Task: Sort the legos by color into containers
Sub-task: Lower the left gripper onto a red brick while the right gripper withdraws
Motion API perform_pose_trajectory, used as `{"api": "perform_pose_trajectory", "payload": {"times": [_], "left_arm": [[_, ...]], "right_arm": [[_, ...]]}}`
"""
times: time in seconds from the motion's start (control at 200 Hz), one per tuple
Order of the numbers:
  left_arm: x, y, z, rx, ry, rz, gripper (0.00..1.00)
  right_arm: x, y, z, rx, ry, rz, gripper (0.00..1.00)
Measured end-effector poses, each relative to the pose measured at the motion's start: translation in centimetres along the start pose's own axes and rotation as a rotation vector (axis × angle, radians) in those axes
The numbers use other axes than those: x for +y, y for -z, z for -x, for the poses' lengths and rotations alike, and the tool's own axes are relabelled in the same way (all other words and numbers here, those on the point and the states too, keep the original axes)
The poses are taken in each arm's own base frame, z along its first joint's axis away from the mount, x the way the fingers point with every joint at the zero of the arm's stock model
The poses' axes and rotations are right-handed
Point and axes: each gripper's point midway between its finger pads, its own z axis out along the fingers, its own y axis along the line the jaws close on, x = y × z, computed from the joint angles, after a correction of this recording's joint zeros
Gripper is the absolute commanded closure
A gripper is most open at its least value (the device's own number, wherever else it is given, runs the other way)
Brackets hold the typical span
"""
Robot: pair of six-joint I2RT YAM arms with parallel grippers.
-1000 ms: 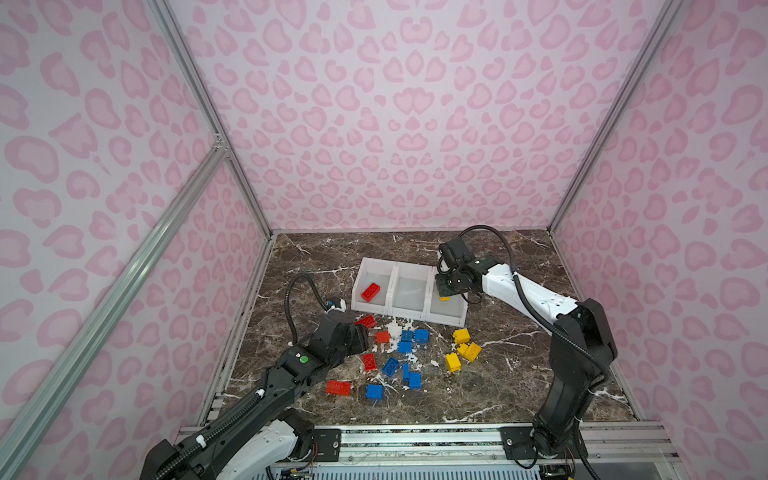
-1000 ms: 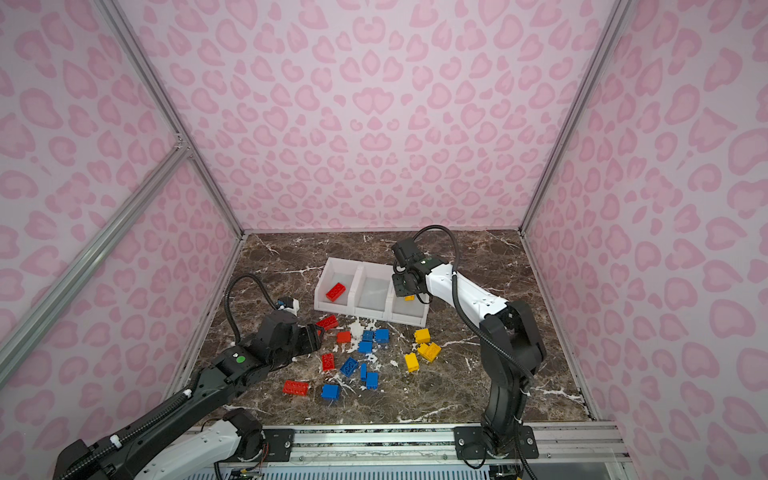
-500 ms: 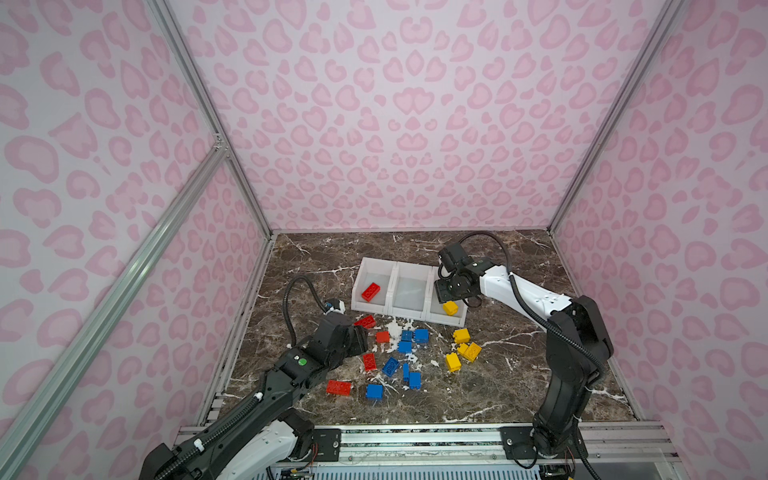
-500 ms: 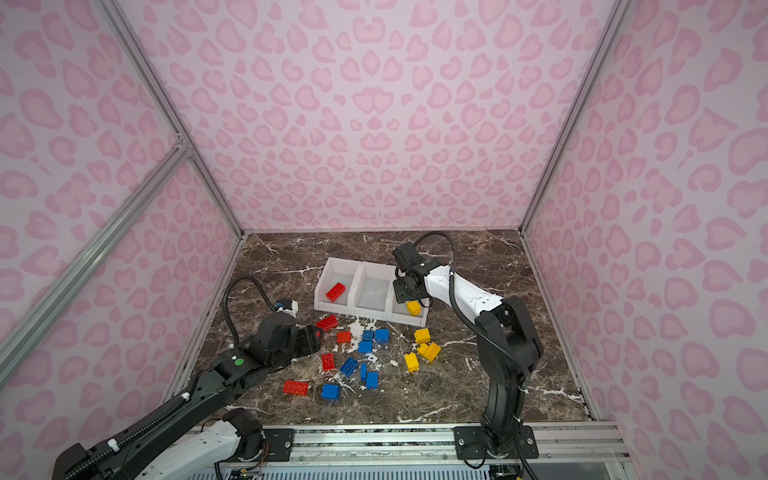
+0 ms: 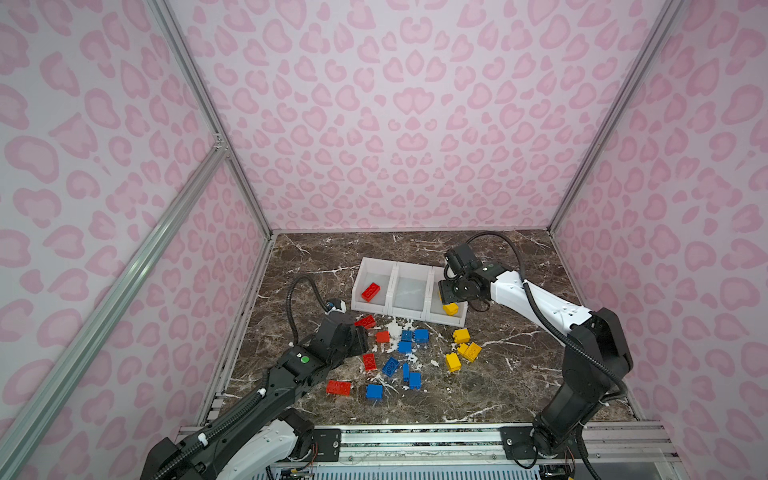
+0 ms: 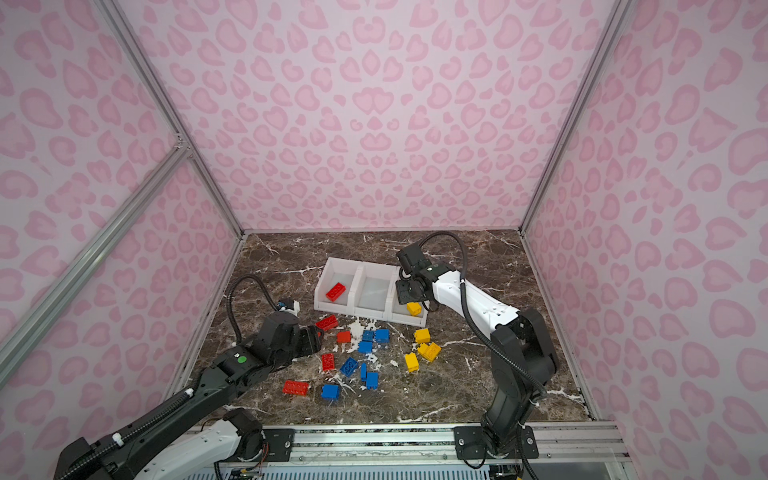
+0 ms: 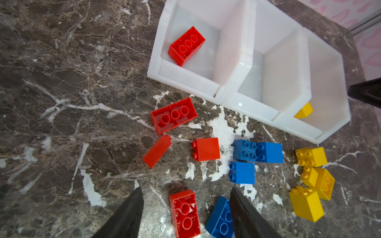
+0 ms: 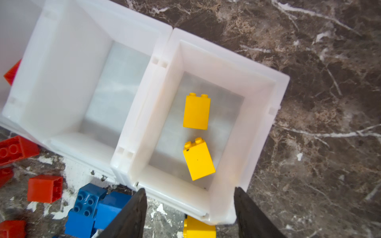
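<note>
Three joined white containers (image 5: 409, 266) (image 6: 365, 266) stand mid-table. The left one holds a red lego (image 5: 370, 291) (image 7: 186, 46). In the right one (image 8: 165, 61) lie two yellow legos (image 8: 196, 112) (image 8: 199, 159). My right gripper (image 5: 446, 297) (image 8: 189, 189) hangs open and empty over that bin's front lip. Loose red (image 5: 365, 321), blue (image 5: 405, 347) and yellow (image 5: 461, 336) legos lie in front of the bins. My left gripper (image 5: 363, 336) (image 7: 185, 188) is open at the pile's left edge. An upside-down red brick (image 7: 185, 212) shows between its fingers, ungripped.
The middle bin (image 7: 274, 68) has nothing in it. A blue brick (image 7: 219, 220) lies close to one left finger. Pink patterned walls close in the marble table (image 5: 519, 374) on three sides. A metal rail (image 5: 415, 436) runs along the front edge.
My right gripper has opened and let go of a yellow brick, which now lies in the right bin. The left arm has barely moved.
</note>
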Motion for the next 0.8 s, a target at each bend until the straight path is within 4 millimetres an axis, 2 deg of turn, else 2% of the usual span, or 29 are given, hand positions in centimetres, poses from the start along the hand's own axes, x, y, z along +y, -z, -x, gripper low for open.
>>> {"api": "perform_pose_trajectory", "payload": {"times": [0.255, 0.52, 0.8], "left_arm": [[0.3, -2.0, 0.4, 0.064, -0.156, 0.103, 0.32], [2.0, -4.9, 0.3, 0.155, -0.278, 0.209, 0.34], [2.0, -7.5, 0.6, 0.229, -0.319, 0.207, 0.43]], "right_arm": [[1.8, 2.3, -3.4, -0.027, -0.044, 0.046, 0.32], [0.6, 4.9, -5.4, -0.096, -0.14, 0.039, 0.32], [-0.8, 5.6, -6.4, -0.119, -0.193, 0.012, 0.31]]}}
